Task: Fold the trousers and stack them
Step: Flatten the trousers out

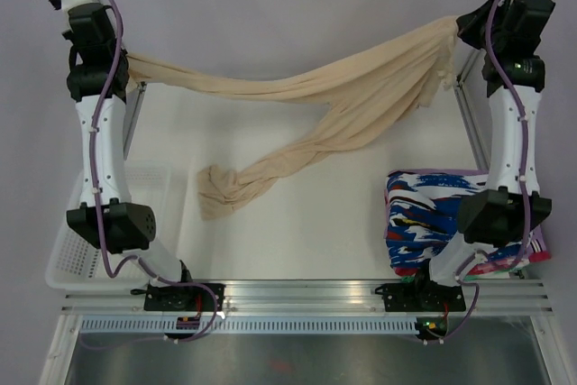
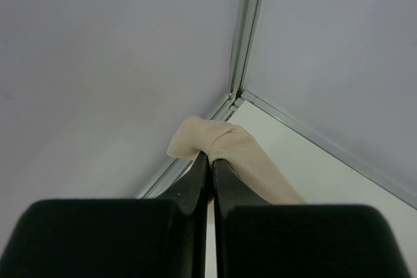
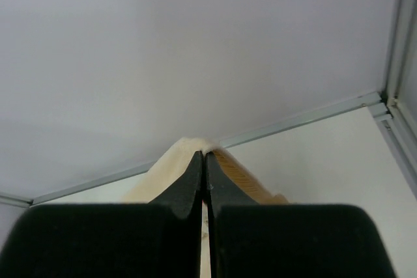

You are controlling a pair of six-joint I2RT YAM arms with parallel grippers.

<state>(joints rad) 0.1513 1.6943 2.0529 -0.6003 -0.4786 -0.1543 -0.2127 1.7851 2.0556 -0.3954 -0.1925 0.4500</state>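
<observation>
I am holding the trousers (image 1: 306, 96) strung across the far side of the table (image 1: 306, 241), long axis running left-right, with one twisted leg trailing toward my left side. My left gripper (image 2: 210, 161) and right gripper (image 3: 204, 155) are each clamping one cloth end.

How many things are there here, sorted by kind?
Beige trousers: 1
Patterned cloth pile: 1 (pieces in it cannot be counted)
White mesh basket: 1
Robot arms: 2, left arm and right arm
Total: 5
</observation>
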